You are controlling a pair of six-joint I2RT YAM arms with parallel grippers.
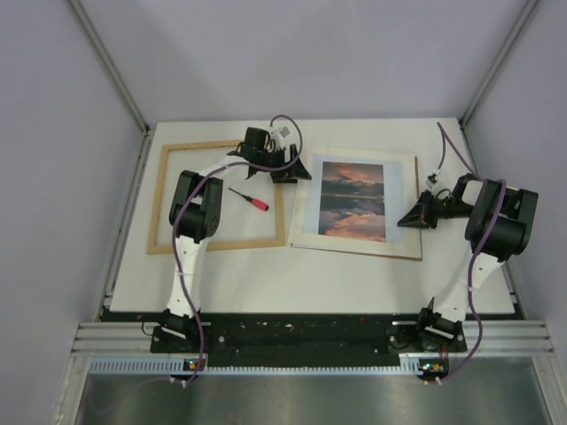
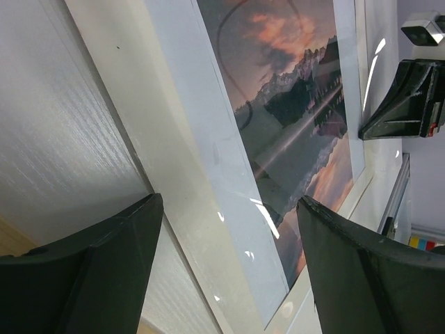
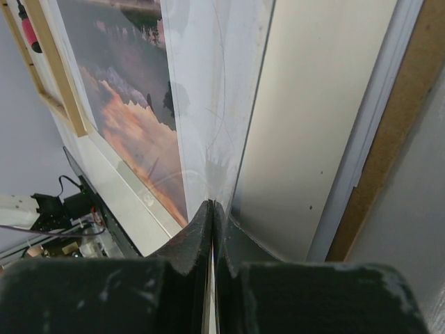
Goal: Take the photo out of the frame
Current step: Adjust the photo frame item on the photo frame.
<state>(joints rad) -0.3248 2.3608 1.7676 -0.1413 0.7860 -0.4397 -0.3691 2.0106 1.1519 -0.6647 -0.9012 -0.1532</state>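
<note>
At right edge of photo (image 1: 353, 200), my right gripper (image 3: 212, 209) pinches it; left gripper (image 2: 229, 202) released. I peel slowly, avoid creasing.

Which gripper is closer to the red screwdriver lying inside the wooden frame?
Left. The left gripper is just beyond the red screwdriver, by the far right corner of the frame. The right gripper is across the photo, at its right edge.

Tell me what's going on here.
The wooden frame lies empty at the left, a red screwdriver inside it. The photo lies beside it on a cream backing board. The right arm has its jaws shut on the photo's right edge; the left arm's jaws hang open at its upper left corner.
</note>
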